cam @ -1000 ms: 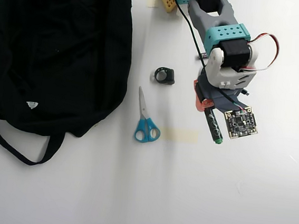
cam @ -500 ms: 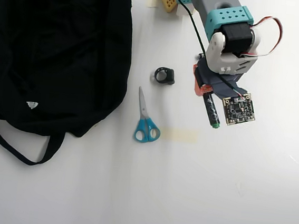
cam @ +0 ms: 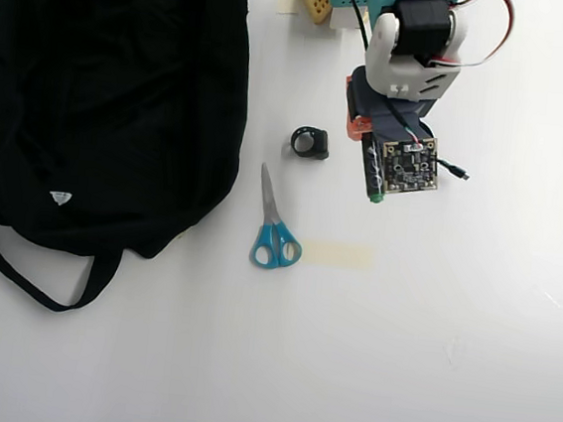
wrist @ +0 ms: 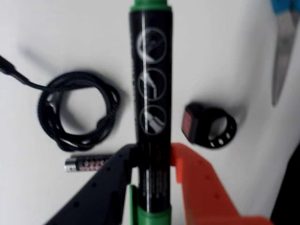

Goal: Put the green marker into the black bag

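Observation:
The green marker (wrist: 151, 112), a black barrel with white print and green ends, is clamped between my gripper's (wrist: 152, 164) black finger (wrist: 110, 180) and orange finger (wrist: 197, 183). From overhead the marker (cam: 372, 172) pokes out below the gripper (cam: 366, 139), its green tip pointing down the picture, held over the white table right of centre. The black bag (cam: 103, 94) lies flat at the far left of the overhead view, well apart from the gripper. In the wrist view only a dark sliver of the bag (wrist: 289, 197) shows at the right edge.
Blue-handled scissors (cam: 275, 227) and a small black wristwatch lie between the bag and the arm. Under the gripper, the wrist view shows a coiled black cable (wrist: 77, 110), a battery (wrist: 86, 163), the wristwatch (wrist: 208, 125) and the scissors' blade (wrist: 282, 51). Tape strip (cam: 337, 254).
The arm has drawn back toward its base and to the left in the overhead view, carrying the marker with it. Bag, scissors and wristwatch have not moved.

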Controlling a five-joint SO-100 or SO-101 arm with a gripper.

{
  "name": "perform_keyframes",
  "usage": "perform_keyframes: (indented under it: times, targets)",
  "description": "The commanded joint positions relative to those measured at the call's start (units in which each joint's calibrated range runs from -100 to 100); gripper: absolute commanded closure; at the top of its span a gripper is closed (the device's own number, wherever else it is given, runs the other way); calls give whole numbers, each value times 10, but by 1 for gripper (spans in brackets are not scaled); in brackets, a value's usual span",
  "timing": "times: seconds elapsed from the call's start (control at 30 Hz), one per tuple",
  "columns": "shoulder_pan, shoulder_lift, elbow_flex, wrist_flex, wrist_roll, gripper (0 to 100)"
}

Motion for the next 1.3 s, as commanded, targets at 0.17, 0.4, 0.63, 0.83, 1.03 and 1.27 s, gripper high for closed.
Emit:
perform_keyframes:
  times: [0.17,0.4,0.63,0.83,1.03,1.27]
  targets:
    - [36,-127,93,4,-2,98]
    - [80,-181,149,4,-25,98]
    - [182,-189,154,3,-32,98]
    - [264,-188,151,2,-29,98]
    - [344,-188,146,-7,-28,98]
    - [440,-176,153,-55,-29,98]
